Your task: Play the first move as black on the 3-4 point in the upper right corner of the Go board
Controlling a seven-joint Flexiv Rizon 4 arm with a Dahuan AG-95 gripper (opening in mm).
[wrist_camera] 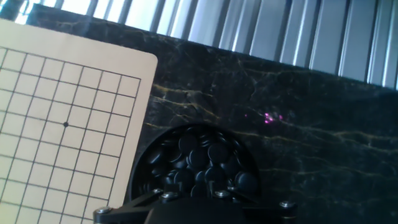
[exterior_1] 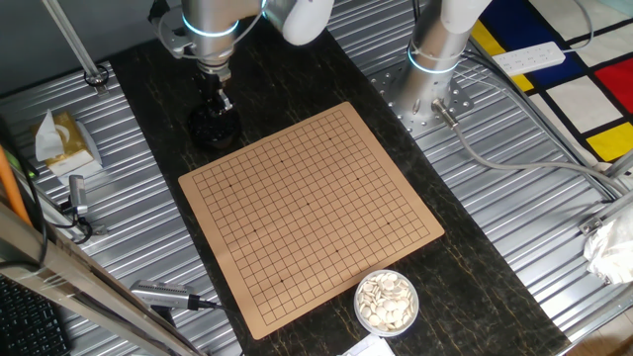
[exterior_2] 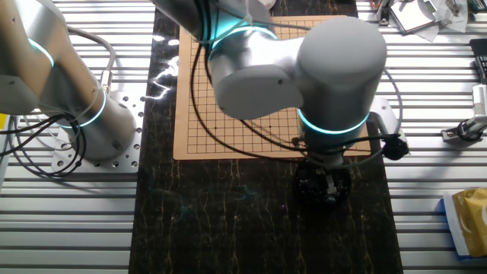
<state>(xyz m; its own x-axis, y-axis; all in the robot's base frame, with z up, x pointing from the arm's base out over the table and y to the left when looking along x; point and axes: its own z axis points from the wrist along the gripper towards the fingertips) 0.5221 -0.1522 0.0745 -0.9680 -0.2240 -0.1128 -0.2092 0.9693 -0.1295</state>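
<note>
The wooden Go board (exterior_1: 307,208) lies bare, with no stone on its grid. A round black bowl (exterior_1: 214,129) full of glossy black stones (wrist_camera: 196,158) stands just off the board's corner (wrist_camera: 146,62). My gripper (exterior_1: 216,105) points straight down into this bowl, and its fingertips (wrist_camera: 214,171) are above the stones. From the other side the arm's wrist covers much of the gripper (exterior_2: 323,181) but little of the bowl (exterior_2: 323,186). Whether a stone is between the fingers stays hidden. A star dot (wrist_camera: 66,124) shows near that corner; the 3-4 point is unmarked.
A bowl of white stones (exterior_1: 386,302) sits at the board's near edge. A second arm's base (exterior_1: 435,59) stands beyond the board. A tissue box (exterior_1: 64,143) and hand tools (exterior_1: 163,294) lie on the ribbed metal tabletop, and a power strip on the coloured cloth.
</note>
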